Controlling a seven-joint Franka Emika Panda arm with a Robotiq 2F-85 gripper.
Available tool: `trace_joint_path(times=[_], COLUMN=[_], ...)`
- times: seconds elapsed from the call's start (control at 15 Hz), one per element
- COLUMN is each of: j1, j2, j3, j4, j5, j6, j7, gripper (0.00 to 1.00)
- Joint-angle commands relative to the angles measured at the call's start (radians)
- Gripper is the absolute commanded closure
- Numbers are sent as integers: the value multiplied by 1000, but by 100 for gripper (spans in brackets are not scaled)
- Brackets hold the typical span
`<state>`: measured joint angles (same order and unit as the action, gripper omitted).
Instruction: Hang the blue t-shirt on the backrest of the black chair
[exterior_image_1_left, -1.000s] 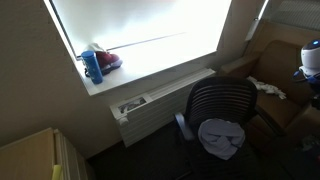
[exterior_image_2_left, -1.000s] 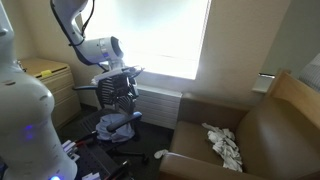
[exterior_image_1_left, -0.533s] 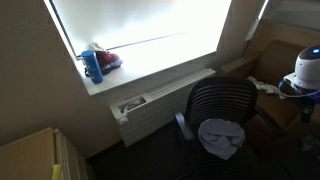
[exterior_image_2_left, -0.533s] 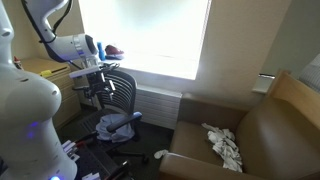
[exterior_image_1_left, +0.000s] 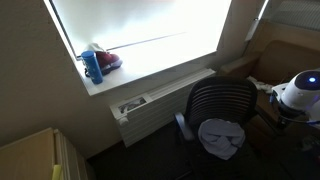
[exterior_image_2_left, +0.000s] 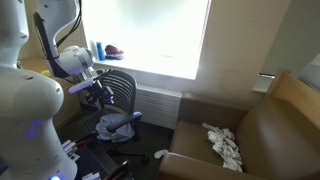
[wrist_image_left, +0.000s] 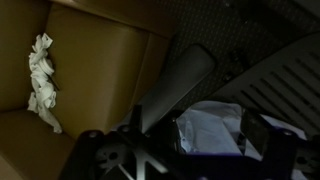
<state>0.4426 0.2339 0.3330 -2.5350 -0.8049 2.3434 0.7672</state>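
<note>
Blue t-shirt (wrist_image_left: 212, 125) lies on the black chair (wrist_image_left: 186, 78) beneath the pincer (wrist_image_left: 190, 150), jaws apart.

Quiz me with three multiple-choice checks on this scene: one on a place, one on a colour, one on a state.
1. Where is the blue t-shirt?
A. on the floor
B. on the seat of the black chair
C. hung up

2. What colour is the bottle on the windowsill?
A. green
B. yellow
C. blue

3. The chair's backrest is:
A. bare
B. draped with the shirt
C. tipped over

1 B: the shirt lies bunched on the seat in both exterior views.
2 C: it shows blue against the bright window.
3 A: its ribbed back stands upright and uncovered.
</note>
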Motion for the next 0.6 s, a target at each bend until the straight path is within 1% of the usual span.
trace_joint_path(times=[0.0, 0.07, 0.13, 0.33, 0.4, 0.47, 0.53], j1=[57, 36, 46, 55, 61, 65, 79], j2=[165, 157, 113, 157, 167, 206, 255], j3=[-19, 1, -13, -14, -28, -41, -56], j4=[108, 109, 64, 102, 107, 132, 159], j5=[-107, -35, -67, -51, -77, -85, -126], j6=[-19, -7, 1, 3, -7, -10, 27], j7=[124, 49, 96, 80, 90, 113, 151], gripper=[0, 0, 0, 0, 0, 0, 0])
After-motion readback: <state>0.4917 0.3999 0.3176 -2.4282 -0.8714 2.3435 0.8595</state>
